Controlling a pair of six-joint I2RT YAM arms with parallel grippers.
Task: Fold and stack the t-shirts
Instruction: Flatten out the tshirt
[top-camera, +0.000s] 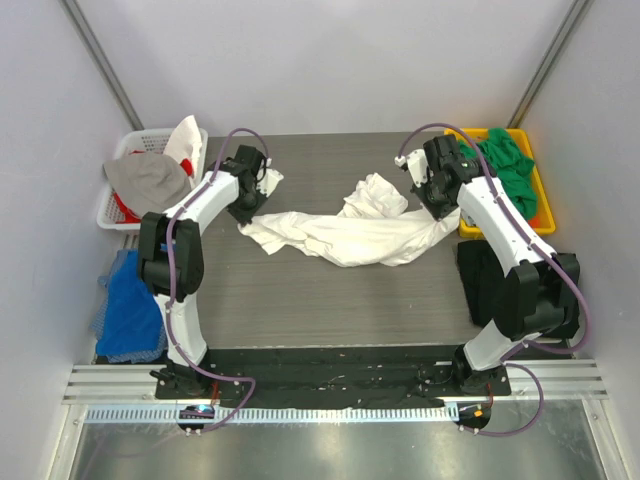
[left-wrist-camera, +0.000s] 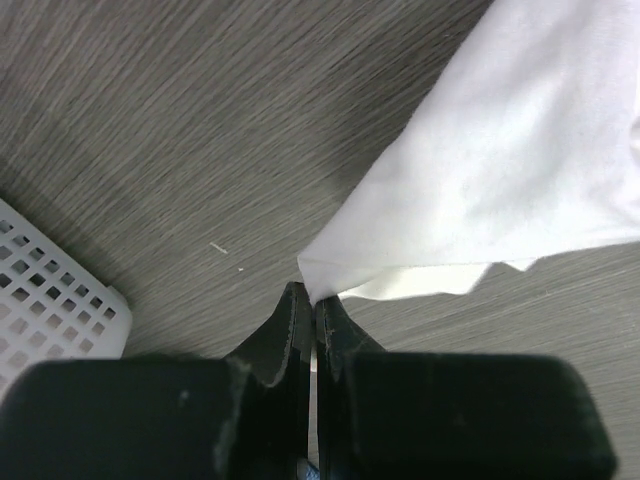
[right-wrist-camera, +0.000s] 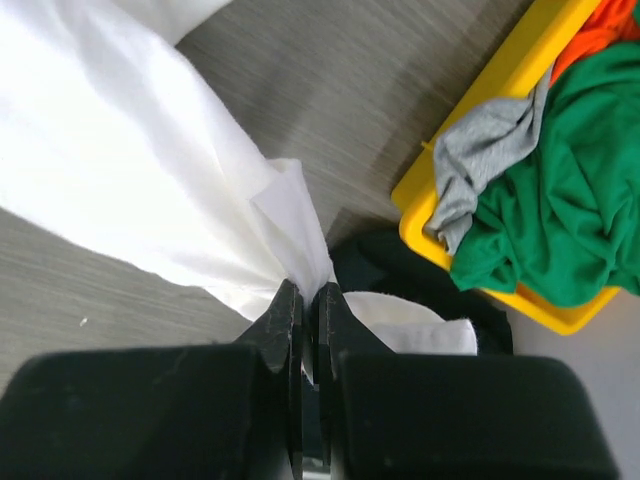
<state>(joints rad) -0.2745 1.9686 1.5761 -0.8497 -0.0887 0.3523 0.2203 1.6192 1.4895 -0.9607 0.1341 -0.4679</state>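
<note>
Early stage, by my judgement: only the black and blue clothes at the sides are folded.
- White t-shirt (top-camera: 345, 235) lies crumpled on the table (top-camera: 330, 300), left of the yellow bin (top-camera: 545, 200). Its long axis runs straight away from the bin, with one end beside the bin and a bunch humped mid-length.
- Right gripper (right-wrist-camera: 303, 295): jaws closed, pinching the bin-side end.
- Left gripper (left-wrist-camera: 308, 300): jaws closed, nipping the corner of the end farthest from the bin.
- Green t-shirts (top-camera: 510, 160) sit heaped in the bin, unfolded.

Left to do: spread, fold, stack.
</note>
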